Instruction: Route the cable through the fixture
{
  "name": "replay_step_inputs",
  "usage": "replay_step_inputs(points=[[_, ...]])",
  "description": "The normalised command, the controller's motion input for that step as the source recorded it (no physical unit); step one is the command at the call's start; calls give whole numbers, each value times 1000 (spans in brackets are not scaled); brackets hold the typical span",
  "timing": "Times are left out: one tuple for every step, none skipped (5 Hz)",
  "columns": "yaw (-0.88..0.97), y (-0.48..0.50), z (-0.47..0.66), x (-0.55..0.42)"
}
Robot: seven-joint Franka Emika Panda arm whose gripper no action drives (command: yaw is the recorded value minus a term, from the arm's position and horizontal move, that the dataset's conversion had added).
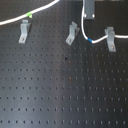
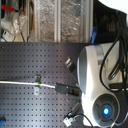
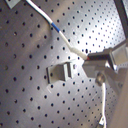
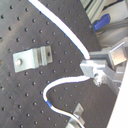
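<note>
First exterior view: my end effector [image 1: 89, 16] is clenched on the cable [image 1: 83, 31], which drops from the grip, bends at the blue band [image 1: 89, 40] and reaches the nearest fixture clip [image 1: 110, 39]. The middle clip [image 1: 72, 33] stands just beside that hanging run.

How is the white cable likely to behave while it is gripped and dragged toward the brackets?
Probably floppy: the cable bends into an open curve below the gripper. Likely light, since it lies in loose curves across the perforated board. The free length may trail and swing rather than follow stiffly past the metal bracket.
</note>
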Motion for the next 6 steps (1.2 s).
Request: replay_step_inputs(points=[[-29, 170, 24, 1], [437, 274, 290, -62], [806, 87, 316, -22], [843, 49, 351, -3], [851, 44, 347, -2], [614, 187, 261, -104]])
